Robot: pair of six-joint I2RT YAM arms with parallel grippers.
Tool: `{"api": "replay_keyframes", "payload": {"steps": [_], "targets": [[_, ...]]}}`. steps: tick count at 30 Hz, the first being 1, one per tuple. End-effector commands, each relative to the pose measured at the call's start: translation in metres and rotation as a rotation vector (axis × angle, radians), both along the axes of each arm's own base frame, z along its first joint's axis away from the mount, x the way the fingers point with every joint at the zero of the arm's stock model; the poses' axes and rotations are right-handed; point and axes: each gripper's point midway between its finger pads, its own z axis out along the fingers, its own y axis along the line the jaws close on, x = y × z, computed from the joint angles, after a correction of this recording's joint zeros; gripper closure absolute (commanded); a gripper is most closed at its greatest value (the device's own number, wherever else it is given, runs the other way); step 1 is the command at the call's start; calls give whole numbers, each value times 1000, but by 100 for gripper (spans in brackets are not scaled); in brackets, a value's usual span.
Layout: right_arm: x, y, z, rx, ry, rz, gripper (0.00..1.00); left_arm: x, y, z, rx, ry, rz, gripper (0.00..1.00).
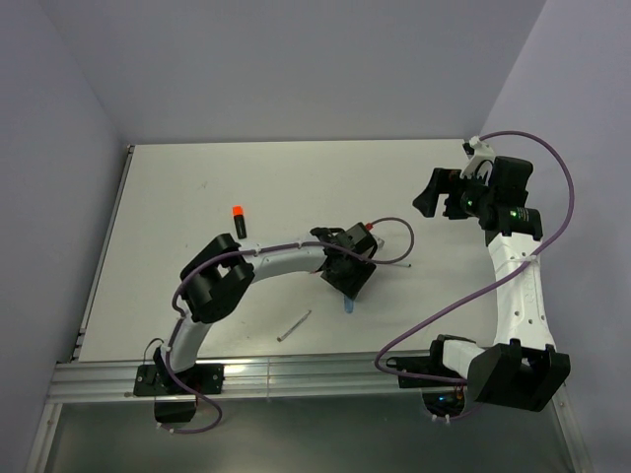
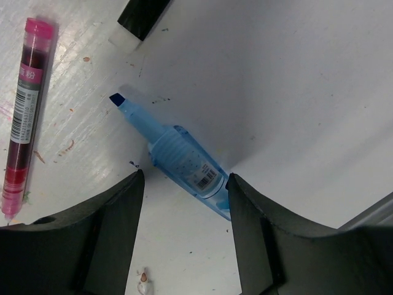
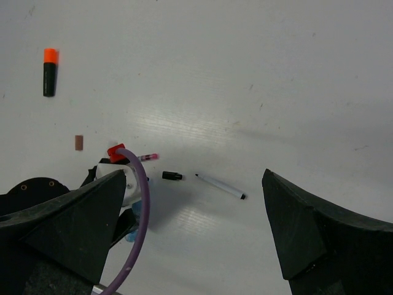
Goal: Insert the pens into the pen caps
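Blue marker (image 1: 350, 308) lies mid-table just beside the left gripper (image 1: 345, 266), far nearer it than the raised right gripper (image 1: 434, 192). At the left wrist we see spread jaws straddling the marker, its axis diagonal, tip up-left. At the right wrist, jaws spread, well apart from it.

Light-blue marker (image 2: 184, 161) rear hidden behind finger (image 2: 270, 246); black cap (image 2: 142, 17) cut off at top.

table (image 1: 296, 187) (white, scuffed) | black-orange marker (image 1: 238, 221) | grey pen (image 1: 294, 324) | light-blue marker (image 2: 178, 157) | red pen (image 2: 24, 117) | white pen (image 3: 220, 186) | black cap (image 3: 172, 176)
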Motion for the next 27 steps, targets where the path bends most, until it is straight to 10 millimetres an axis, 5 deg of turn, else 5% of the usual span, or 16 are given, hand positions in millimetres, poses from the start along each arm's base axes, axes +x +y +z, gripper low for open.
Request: {"api": "replay_keyframes", "payload": {"steps": [1, 8, 17, 24, 27], "targets": [[1, -1, 4, 4, -14, -3, 0, 0, -8, -1, 18, -23, -8, 39], [1, -2, 6, 2, -20, -1, 0, -6, -12, -7, 40, -23, -22, 44], [-1, -2, 5, -8, -23, -1, 0, -4, -14, -10, 45, -23, -29, 71], [1, -1, 7, -10, -31, 11, 0, -1, -15, 5, 30, -43, -28, 94], [2, 1, 16, -28, -66, 44, 0, 12, -19, 28, -18, -55, -2, 98]]}}
